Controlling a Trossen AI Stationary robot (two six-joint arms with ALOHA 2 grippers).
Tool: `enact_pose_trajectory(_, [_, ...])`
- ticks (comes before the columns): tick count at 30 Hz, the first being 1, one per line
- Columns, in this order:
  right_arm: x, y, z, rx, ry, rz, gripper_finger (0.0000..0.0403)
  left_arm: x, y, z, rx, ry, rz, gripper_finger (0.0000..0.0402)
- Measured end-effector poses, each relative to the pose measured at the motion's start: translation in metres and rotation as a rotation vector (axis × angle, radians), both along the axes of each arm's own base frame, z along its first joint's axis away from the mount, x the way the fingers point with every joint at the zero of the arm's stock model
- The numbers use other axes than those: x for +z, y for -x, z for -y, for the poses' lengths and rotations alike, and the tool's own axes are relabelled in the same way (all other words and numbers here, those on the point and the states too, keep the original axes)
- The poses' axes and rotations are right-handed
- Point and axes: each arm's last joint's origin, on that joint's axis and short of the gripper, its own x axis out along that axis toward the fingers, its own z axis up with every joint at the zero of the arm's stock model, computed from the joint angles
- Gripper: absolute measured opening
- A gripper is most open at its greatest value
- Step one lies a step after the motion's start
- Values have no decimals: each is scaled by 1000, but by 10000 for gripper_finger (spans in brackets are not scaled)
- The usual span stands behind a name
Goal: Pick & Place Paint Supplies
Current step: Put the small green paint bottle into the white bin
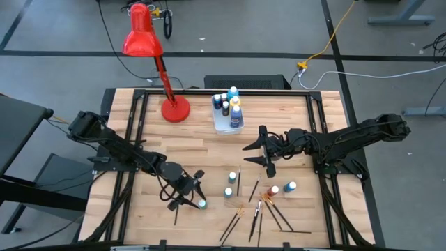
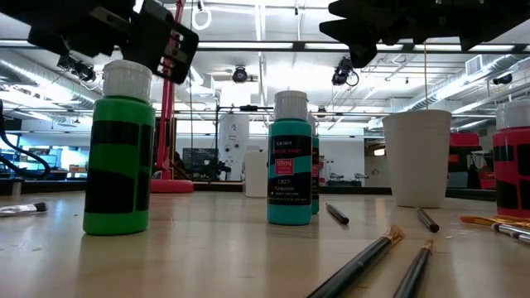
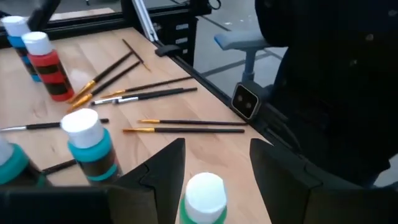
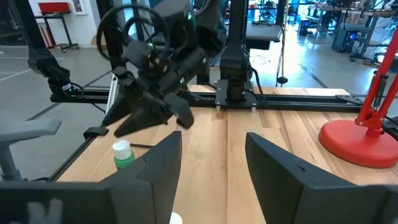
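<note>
Two dark arms reach inward over the counter (image 1: 209, 150) from above: the left gripper (image 1: 189, 189) hangs low beside a green bottle (image 1: 202, 204), the right gripper (image 1: 261, 150) hovers mid-counter, paintbrushes (image 1: 261, 209) scattered near the front edge. Low view: the green bottle (image 2: 118, 151) stands upright, and a teal bottle's (image 2: 290, 161) label is too small to read. Left wrist view: fingers (image 3: 163, 168) spread apart astride the green bottle's white cap (image 3: 205, 193). Right wrist view: fingers (image 4: 155, 165) apart, holding nothing.
</note>
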Motion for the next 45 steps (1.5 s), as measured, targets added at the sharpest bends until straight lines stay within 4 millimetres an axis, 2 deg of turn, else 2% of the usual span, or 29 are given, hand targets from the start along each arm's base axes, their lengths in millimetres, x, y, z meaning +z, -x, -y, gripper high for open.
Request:
enact_pose_trajectory(7, [0, 0, 0, 0, 0, 0, 178, -28, -10, 5, -21, 2, -43, 190])
enact_pose_trajectory(10, [0, 0, 0, 0, 0, 0, 178, -33, -12, 3, -5, 14, -74, 190])
enact_pose_trajectory(24, [0, 0, 0, 0, 1, 1, 178, -34, -13, 1, 45, 37, -97, 187])
enact_pose_trajectory(31, [0, 0, 0, 0, 1, 1, 178, -34, -14, 0, 100, 6, -78, 133])
enact_pose_trajectory(34, [0, 0, 0, 0, 1, 1, 178, -34, -16, -4, 140, -3, -71, 127])
enact_pose_trajectory(39, [0, 0, 0, 0, 1, 2, 178, -15, -18, -25, 180, 1, -19, 127])
enact_pose_trajectory(42, [0, 0, 0, 0, 1, 3, 178, 5, -15, -47, 212, -37, 25, 128])
enact_pose_trajectory(45, [0, 0, 0, 0, 1, 2, 178, 26, -7, -74, 333, -105, 76, 138])
